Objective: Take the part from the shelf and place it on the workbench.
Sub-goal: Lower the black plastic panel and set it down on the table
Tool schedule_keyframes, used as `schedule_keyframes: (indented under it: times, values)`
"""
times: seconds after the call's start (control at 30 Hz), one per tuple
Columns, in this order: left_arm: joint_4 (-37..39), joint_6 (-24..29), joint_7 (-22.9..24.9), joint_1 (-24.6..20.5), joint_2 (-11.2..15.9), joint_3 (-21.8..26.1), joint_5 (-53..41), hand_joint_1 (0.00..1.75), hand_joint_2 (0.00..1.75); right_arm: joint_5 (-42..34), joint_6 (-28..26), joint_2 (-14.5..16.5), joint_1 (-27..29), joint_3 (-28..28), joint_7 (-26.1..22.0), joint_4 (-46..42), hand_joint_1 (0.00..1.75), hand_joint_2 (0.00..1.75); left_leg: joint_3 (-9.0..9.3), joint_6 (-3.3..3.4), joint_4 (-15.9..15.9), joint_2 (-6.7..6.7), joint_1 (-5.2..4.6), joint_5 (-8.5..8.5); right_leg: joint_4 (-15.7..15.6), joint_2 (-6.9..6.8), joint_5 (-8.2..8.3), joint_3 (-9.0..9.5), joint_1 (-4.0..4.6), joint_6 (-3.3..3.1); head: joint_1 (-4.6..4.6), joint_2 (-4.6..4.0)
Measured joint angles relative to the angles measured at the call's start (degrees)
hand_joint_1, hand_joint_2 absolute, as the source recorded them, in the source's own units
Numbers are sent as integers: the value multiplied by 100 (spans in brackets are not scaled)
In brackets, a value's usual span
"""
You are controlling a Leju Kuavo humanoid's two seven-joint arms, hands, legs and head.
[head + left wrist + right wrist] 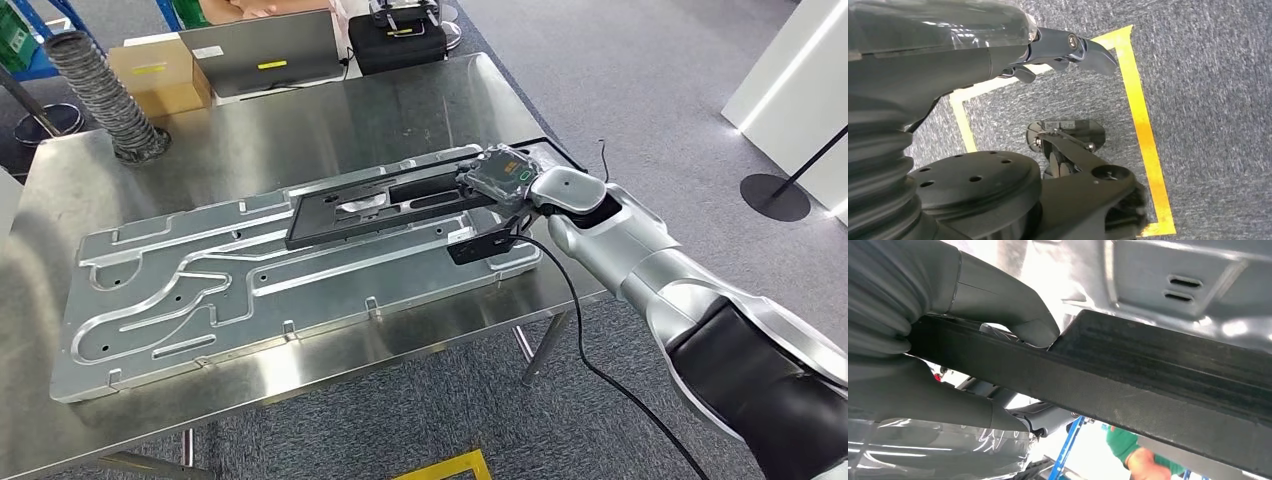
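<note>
Right hand point(500, 190) grasped the black part point(385, 205) at its end, over the grooved metal plate point(200, 290) near the bench's point(420, 100) right edge. Left hand point(1068, 50) held nothing, fingers apart.

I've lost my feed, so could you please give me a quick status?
Right hand grips black part over grooved metal plate on workbench. Left hand hangs empty. Nothing in the way.

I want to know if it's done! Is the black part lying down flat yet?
Cannot tell. The right hand grips the black part over the grooved metal plate; whether it rests there isn't visible.
</note>
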Motion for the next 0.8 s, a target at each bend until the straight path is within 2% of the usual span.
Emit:
schedule_keyframes:
  times: [0.03,0.1,0.13,0.17,0.23,0.3,0.37,0.43,0.47,0.5,0.53,0.6,0.63,0.67,0.73,0.8]
  values:
    - [0,1,0,0,0,4,1,0,175,-2,1,-37,-1,20,-8,4,175,175,85,9,-190,1,0,149,4,-5,-5,6,2,6,0,0]
    - [0,7,1,-4,1,9,3,0,175,-7,2,-89,-8,45,-25,5,175,175,475,57,-996,0,-5,531,16,-8,-22,24,12,30,0,0]
    - [0,11,1,-8,2,12,7,0,175,-9,1,-108,-18,53,-32,7,175,175,637,91,-1339,-4,-16,653,23,-7,-28,28,20,51,1,0]
    - [0,18,1,-10,3,19,11,0,175,-12,0,-120,-30,61,-36,10,175,175,729,123,-1547,-9,-26,707,27,-6,-32,27,26,76,1,0]
    - [0,30,0,-10,5,42,17,0,175,-20,-3,-132,-52,79,-39,27,175,175,751,183,-1629,-20,-45,716,14,-7,-22,25,26,140,1,0]
    - [0,36,0,-10,5,68,19,0,175,-31,-6,-131,-70,91,-39,54,175,175,779,251,-1678,-26,-24,759,52,3,-65,7,11,206,1,0]
    - [0,38,0,-18,5,87,19,0,175,-49,-7,-102,-100,96,-38,86,175,175,802,307,-1726,-25,-1,800,452,30,-317,-169,-1,255,2,0]
    - [0,40,0,-23,7,99,18,0,175,-63,-6,-29,-115,104,-34,142,175,175,799,325,-1728,-24,-4,805,1252,49,-680,-534,-15,290,2,0]
    - [0,40,0,-22,7,103,18,0,175,-66,-5,11,-115,109,-32,174,175,175,799,326,-1725,-25,-5,802,1571,52,-773,-692,-24,304,2,0]
    - [0,40,0,-20,7,105,18,0,175,-67,-5,50,-114,113,-30,202,175,175,800,324,-1719,-28,-4,798,1702,53,-758,-766,-33,313,2,0]
    - [0,40,0,-19,6,107,18,0,175,-67,-5,82,-120,116,-30,223,175,175,801,317,-1708,-34,-2,790,1576,53,-626,-720,-42,316,2,0]
    - [0,40,0,-20,5,107,17,0,175,-68,-6,140,-153,116,-18,255,175,175,800,284,-1665,-46,2,757,808,49,-219,-376,-54,302,2,0]
    - [0,40,0,-21,5,107,17,0,175,-70,-8,172,-178,116,2,273,175,175,789,258,-1633,-50,-9,736,431,48,-82,-205,-46,280,2,0]
    - [0,40,0,-21,7,107,16,0,175,-74,-10,202,-199,115,28,295,175,175,776,231,-1612,-51,-19,722,186,49,-14,-95,-37,255,2,0]
    - [0,40,2,-20,8,107,15,0,175,-83,-14,240,-224,114,72,353,87,87,760,177,-1606,-50,-36,715,76,56,-24,-52,-5,194,1,0]
    - [0,44,8,-16,8,108,15,0,175,-96,-16,244,-239,111,83,424,0,0,759,121,-1597,-46,-33,688,50,48,-10,-42,-18,129,1,0]
